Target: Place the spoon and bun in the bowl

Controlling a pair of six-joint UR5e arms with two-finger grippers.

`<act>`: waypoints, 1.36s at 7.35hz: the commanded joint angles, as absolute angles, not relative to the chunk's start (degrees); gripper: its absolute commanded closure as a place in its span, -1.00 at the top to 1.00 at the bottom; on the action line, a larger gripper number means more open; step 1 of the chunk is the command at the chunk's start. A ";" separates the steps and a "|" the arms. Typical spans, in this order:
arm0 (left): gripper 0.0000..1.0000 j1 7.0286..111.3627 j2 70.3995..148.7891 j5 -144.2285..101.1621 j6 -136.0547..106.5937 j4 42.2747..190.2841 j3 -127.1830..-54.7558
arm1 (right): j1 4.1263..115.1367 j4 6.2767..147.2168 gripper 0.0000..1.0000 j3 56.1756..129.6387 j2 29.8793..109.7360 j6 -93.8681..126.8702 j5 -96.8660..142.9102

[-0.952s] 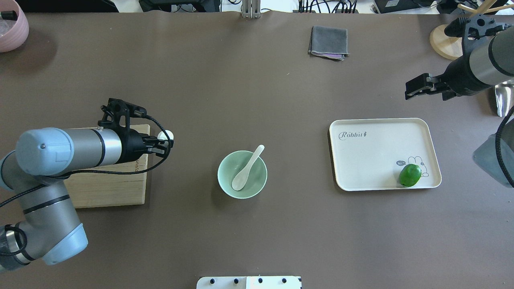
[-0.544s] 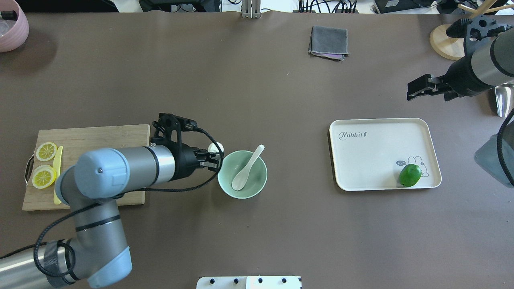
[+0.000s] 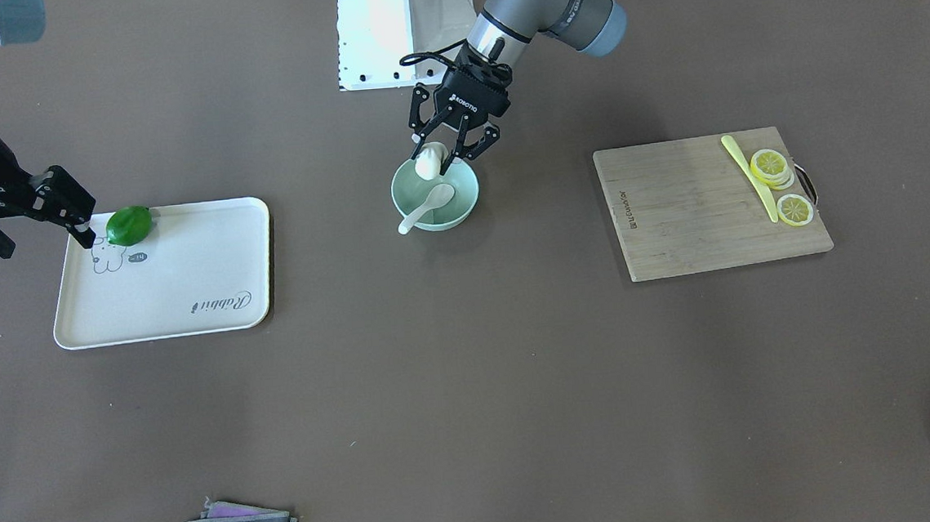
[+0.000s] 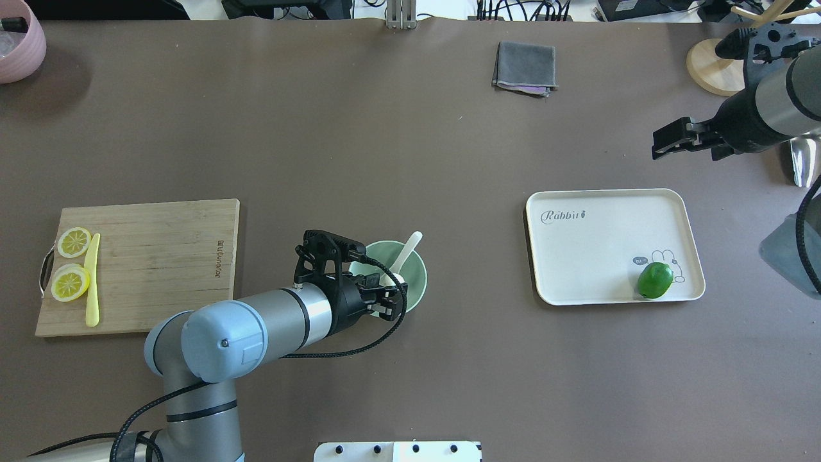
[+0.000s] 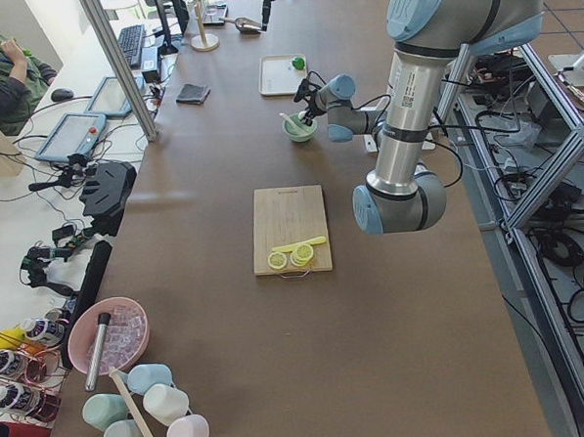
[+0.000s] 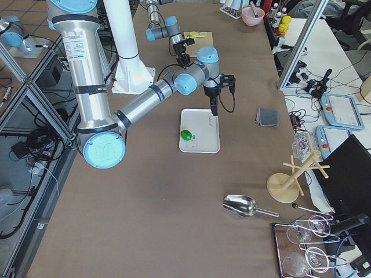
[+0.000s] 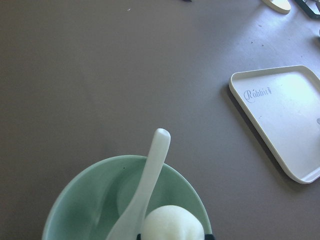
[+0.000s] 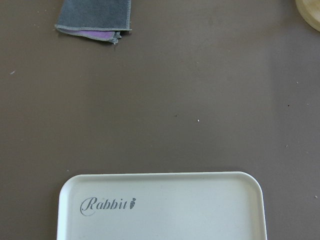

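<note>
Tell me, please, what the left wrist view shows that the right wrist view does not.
Only the left wrist view: the round mint-green bowl, the cream-white soup spoon resting in it, and the white steamed bun. Only the right wrist view: the folded grey cloth. Both: the cream rectangular tray lettered Rabbit, on the brown table.

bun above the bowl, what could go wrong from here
1. The bun, being let go by the left gripper, hangs over the spoon in the bowl; released here it may land on the scoop and roll or jolt the spoon, whose handle overhangs the rim.
2. If it lowers, the gripper could knock the bowl's rim.
</note>
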State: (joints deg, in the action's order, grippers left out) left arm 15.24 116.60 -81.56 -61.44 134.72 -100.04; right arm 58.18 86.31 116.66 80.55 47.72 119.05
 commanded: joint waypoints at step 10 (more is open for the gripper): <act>0.95 63.66 104.09 -127.49 -18.00 100.65 -105.03 | 86.17 86.84 1.00 107.97 100.35 -2.56 132.78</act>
